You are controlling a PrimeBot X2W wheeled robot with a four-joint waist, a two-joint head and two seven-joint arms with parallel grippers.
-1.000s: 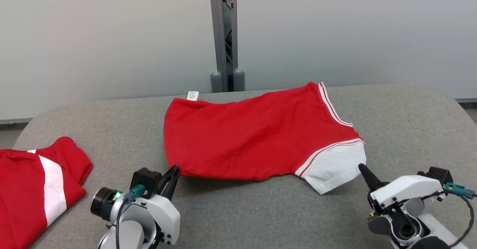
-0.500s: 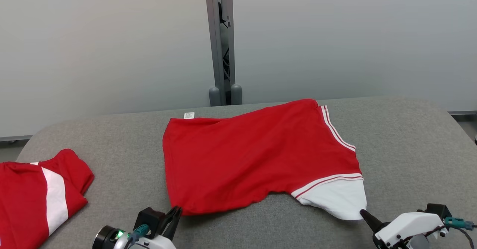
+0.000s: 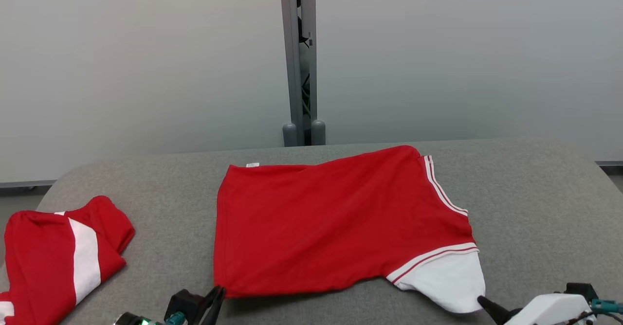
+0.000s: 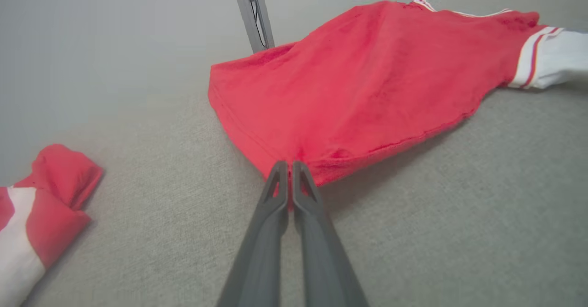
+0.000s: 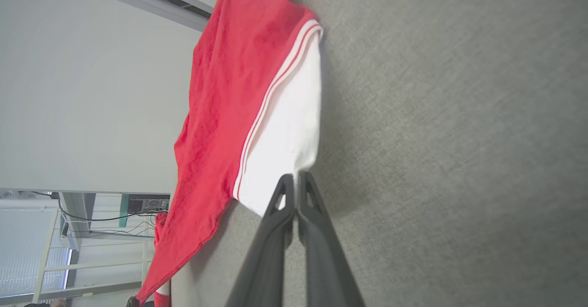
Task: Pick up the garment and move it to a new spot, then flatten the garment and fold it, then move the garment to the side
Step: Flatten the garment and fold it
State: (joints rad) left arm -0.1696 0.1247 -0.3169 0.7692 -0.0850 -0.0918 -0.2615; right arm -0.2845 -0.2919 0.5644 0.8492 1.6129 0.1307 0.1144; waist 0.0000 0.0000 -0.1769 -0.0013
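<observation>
My left fingers [image 4: 285,192] were pinched shut on the near hem corner of the red garment [image 3: 336,223], and my right fingers [image 5: 289,206] on its white sleeve tip. It lay spread across the middle of the grey bench [image 3: 535,208].

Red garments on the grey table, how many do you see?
2. The spread garment lies in the middle of the table; the bunched garment sits at its left edge, partly out of frame.
</observation>
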